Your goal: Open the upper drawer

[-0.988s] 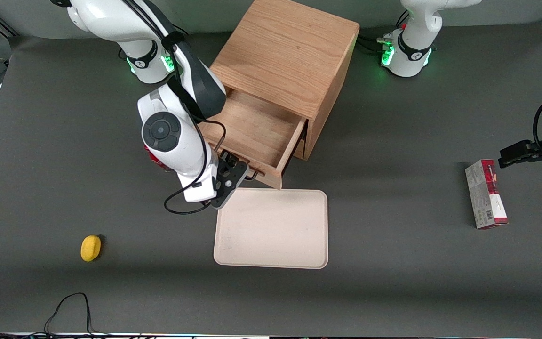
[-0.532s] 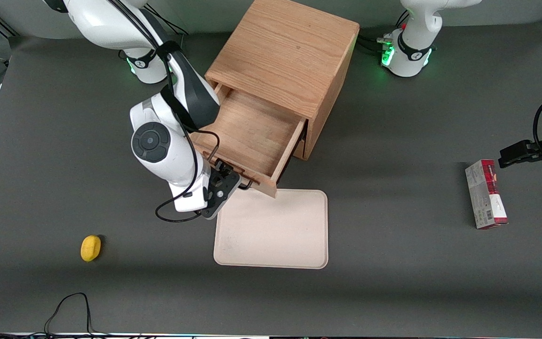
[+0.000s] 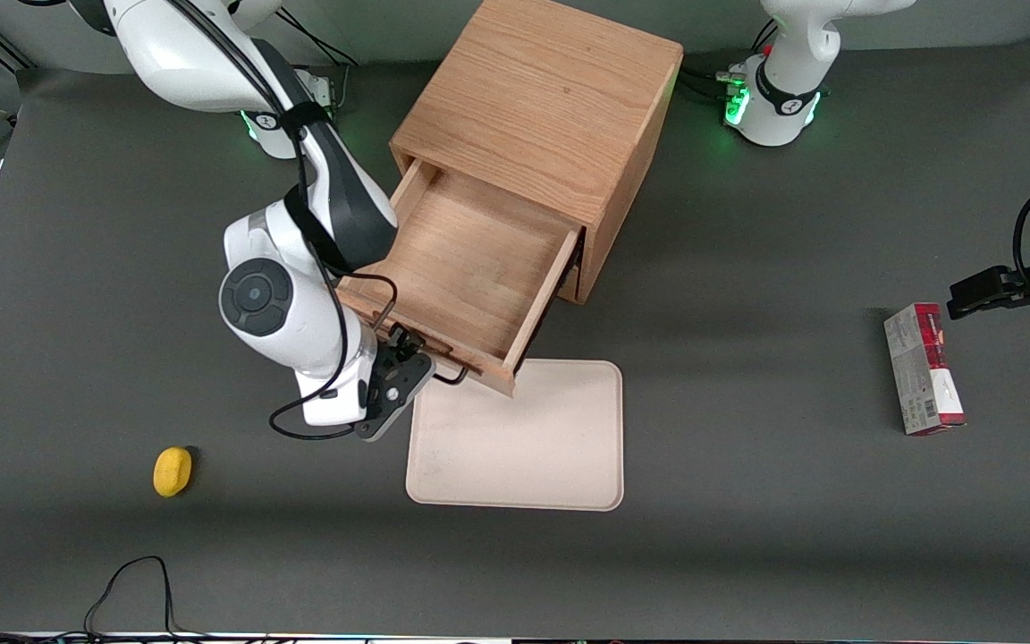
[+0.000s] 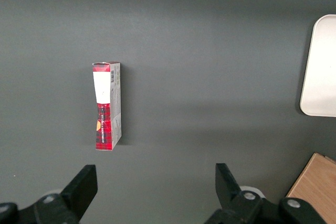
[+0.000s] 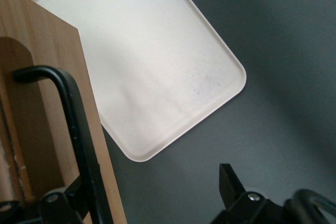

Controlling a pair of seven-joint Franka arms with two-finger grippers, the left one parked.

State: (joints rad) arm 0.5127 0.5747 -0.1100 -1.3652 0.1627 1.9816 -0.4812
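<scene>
The upper drawer (image 3: pixel 470 259) of the light-oak cabinet (image 3: pixel 542 98) stands pulled far out, showing its plain wood inside. Its front panel (image 5: pixel 47 93) overhangs the edge of the tray nearest the cabinet. My right gripper (image 3: pixel 421 358) is in front of the drawer at its black wire handle (image 3: pixel 454 376). In the right wrist view the gripper (image 5: pixel 152 182) is open, fingers wide apart. The handle bar (image 5: pixel 73 119) runs just inside one finger (image 5: pixel 65 200), which lies against the drawer front. The other finger (image 5: pixel 228 179) hangs over bare table.
A cream tray (image 3: pixel 524 438) lies flat in front of the drawer, nearer the front camera. A small yellow object (image 3: pixel 173 470) sits toward the working arm's end of the table. A red and white box (image 3: pixel 922 367) lies toward the parked arm's end.
The drawer has slid farther out of the cabinet, toward the front camera. My right gripper moved the same way with the handle.
</scene>
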